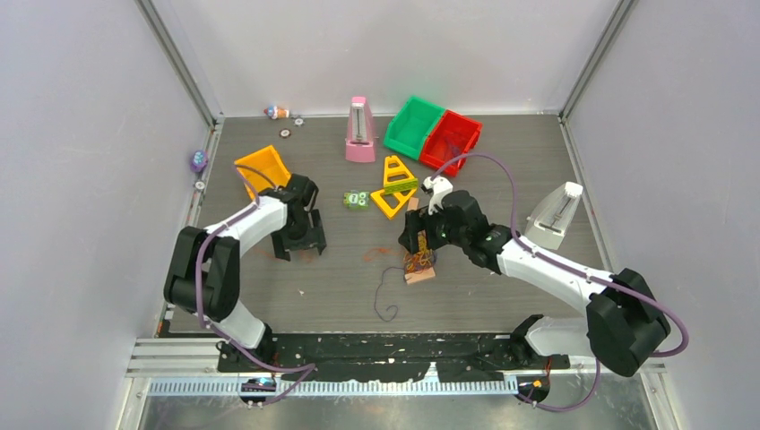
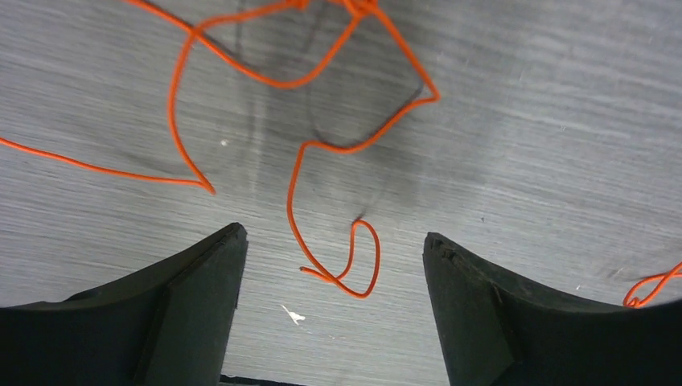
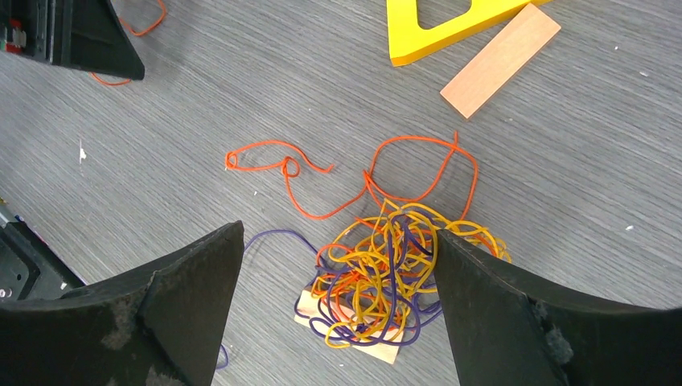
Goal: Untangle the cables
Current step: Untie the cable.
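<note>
Orange, yellow and purple cables are knotted on the table; right fingers are held wide open, empty, and left fingers are closing; one should be pulled out slowly.

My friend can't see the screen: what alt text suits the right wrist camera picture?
A tangle of yellow, orange and purple cables lies on a grey table between the right claw's two open black fingers. A yellow triangle and a wooden block lie beyond.
</note>
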Robot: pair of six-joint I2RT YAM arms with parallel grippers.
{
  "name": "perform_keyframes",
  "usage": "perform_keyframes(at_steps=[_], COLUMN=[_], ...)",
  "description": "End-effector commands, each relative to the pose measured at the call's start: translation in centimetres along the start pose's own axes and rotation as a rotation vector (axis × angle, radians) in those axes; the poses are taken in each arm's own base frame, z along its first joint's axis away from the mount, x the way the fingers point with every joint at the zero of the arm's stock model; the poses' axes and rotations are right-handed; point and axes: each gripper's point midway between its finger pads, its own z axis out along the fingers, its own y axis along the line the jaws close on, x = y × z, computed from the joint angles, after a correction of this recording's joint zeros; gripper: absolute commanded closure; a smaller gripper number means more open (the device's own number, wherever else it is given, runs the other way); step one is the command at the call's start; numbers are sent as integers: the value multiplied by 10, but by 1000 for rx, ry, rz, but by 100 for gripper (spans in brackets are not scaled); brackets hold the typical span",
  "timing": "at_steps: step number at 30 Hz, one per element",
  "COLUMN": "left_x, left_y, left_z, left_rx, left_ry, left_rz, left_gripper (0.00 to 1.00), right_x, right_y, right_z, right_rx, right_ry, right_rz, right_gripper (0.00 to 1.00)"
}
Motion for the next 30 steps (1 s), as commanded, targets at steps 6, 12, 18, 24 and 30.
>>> perform_keyframes(at_steps=[6,12,18,24,30], left_x=[30,39,54,54,27], left_y=[-27,-46,-91,-118,-91], left_z=[4,-16,-44,-70,-73], left_rx=[160,224,289,339,260], left_ry=[26,10,9,-23,-93], left_rz=[-18,38,150,202,192], left_gripper=[73,100,100,100,100], right_x=[-16,-14,-14,-13,-10], right_y=[7,7,5,4,4], right_z=[-9,-10,-10,-10,-11], right_rx=[-27,-27,-21,-18,-16], right_ry=[-68,-68,-71,-70,-66], right_rz=[0,0,2,1,3], right_gripper=[9,9,9,9,9])
